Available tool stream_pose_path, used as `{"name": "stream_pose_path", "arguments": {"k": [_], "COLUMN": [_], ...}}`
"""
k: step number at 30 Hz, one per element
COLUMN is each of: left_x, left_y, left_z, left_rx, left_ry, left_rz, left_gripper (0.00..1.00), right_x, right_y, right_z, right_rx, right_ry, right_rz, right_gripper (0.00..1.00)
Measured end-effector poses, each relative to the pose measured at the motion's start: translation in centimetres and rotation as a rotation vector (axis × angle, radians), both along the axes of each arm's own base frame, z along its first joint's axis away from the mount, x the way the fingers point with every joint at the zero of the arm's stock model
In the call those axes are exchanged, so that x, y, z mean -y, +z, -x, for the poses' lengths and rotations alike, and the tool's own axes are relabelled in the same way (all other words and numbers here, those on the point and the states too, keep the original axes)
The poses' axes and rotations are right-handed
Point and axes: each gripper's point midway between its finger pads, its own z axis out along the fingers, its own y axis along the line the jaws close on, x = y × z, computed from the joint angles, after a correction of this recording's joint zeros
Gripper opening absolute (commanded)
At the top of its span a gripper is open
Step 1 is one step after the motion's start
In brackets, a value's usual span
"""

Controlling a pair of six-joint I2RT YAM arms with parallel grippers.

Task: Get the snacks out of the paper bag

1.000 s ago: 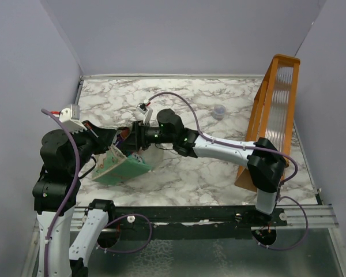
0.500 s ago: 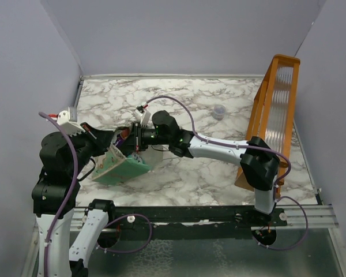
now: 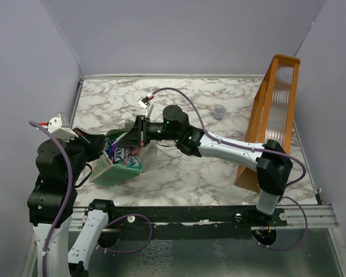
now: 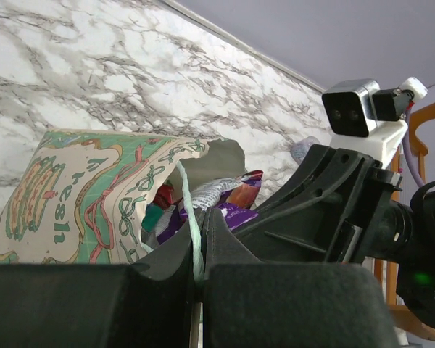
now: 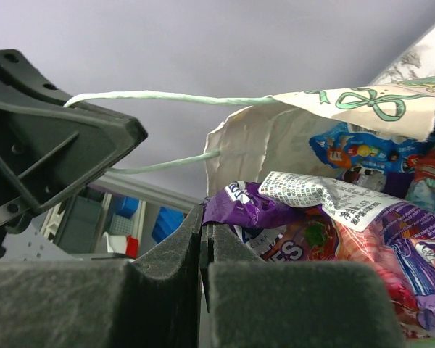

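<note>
The paper bag (image 3: 116,172) stands upright at the left, green with a cream patterned front (image 4: 80,196). My left gripper (image 3: 98,145) is shut on its thin string handle (image 4: 192,210); in the left wrist view the gripper (image 4: 201,221) holds the mouth up. Several snacks (image 4: 221,197) fill the mouth. My right gripper (image 3: 134,140) is at the mouth, shut on the corner of a purple packet (image 3: 121,153). In the right wrist view the gripper (image 5: 204,225) pinches that purple packet (image 5: 290,232), with blue and pink-red packets (image 5: 348,156) behind it in the white inside.
An orange wooden rack (image 3: 275,109) stands along the right edge. A small clear plastic cup (image 3: 218,111) sits at the back right on the marble table (image 3: 190,167). Grey walls close in the left, back and right.
My left arm has drawn back to the left with the handle. The purple packet now shows at the bag's mouth, held in my right gripper.
</note>
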Motion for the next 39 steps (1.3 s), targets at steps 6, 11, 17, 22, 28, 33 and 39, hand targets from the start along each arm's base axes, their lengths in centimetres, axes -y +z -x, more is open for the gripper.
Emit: {"name": "stream_pose_path", "arguments": {"k": [6, 11, 17, 22, 28, 33, 39], "left_x": [-0.5, -0.7, -0.9, -1.1, -1.3, -1.5, -1.8], "left_y": [-0.1, -0.1, -0.3, -0.5, -0.5, -0.6, -0.5], "left_z": [0.1, 0.1, 0.1, 0.1, 0.1, 0.2, 0.4], "left_rx": [-0.002, -0.004, -0.012, -0.018, -0.019, -0.021, -0.024], "left_ry": [0.028, 0.040, 0.052, 0.064, 0.075, 0.081, 0.088], "left_rz": [-0.002, -0.003, -0.006, -0.010, -0.018, -0.027, -0.042], "left_gripper": [0.00, 0.00, 0.00, 0.00, 0.00, 0.00, 0.00], "right_x": [0.1, 0.1, 2.7, 8.7, 16.8, 19.0, 20.8], "right_y": [0.7, 1.5, 6.7, 15.2, 17.0, 8.5, -6.4], "right_z": [0.7, 0.8, 1.1, 1.3, -0.7, -4.9, -9.0], "right_rx": [0.022, 0.073, 0.311, 0.581, 0.783, 0.786, 0.723], "right_ry": [0.045, 0.054, 0.004, -0.188, -0.535, -0.713, -0.770], "right_rz": [-0.028, -0.039, -0.075, -0.191, -0.161, 0.129, 0.650], "right_gripper": [0.01, 0.01, 0.01, 0.01, 0.01, 0.01, 0.01]}}
